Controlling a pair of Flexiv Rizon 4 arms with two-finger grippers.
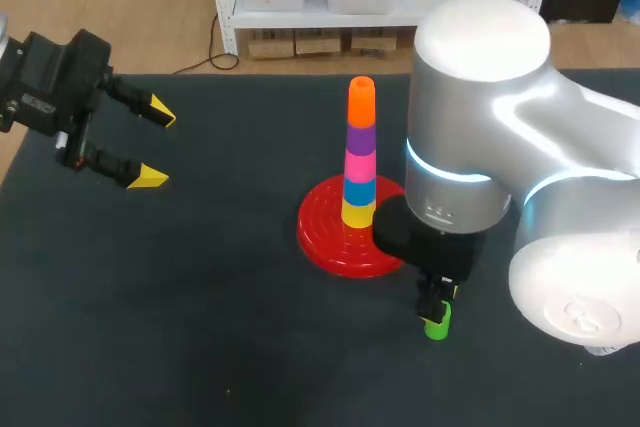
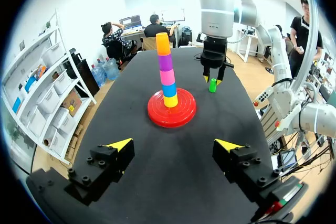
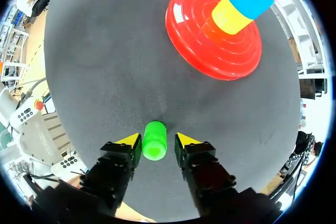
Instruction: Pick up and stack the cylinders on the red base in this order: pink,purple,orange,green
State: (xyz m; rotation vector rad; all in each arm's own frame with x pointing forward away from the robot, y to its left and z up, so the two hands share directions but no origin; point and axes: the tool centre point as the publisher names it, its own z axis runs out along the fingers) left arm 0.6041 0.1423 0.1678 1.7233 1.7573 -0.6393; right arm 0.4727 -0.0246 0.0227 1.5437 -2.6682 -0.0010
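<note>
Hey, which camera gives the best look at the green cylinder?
The right wrist view: the green cylinder sits large and unobstructed between the right gripper's fingers. In the head view the right arm hides part of it. In the left wrist view it is small and far off, beyond the red base.

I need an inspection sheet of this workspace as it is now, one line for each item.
Surface: dark table.
Job's things: red base bears, bottom to top, yellow, blue, pink, purple, orange; green cylinder stands on the table beside the base.
Clutter: nothing seen.
Grippers: left gripper open, empty, over the table's left part; right gripper closing, fingers either side of the green cylinder.
Cables: black cable on the floor by the shelves.
Surroundings: white shelves with bins and boxes, people at desks.
</note>
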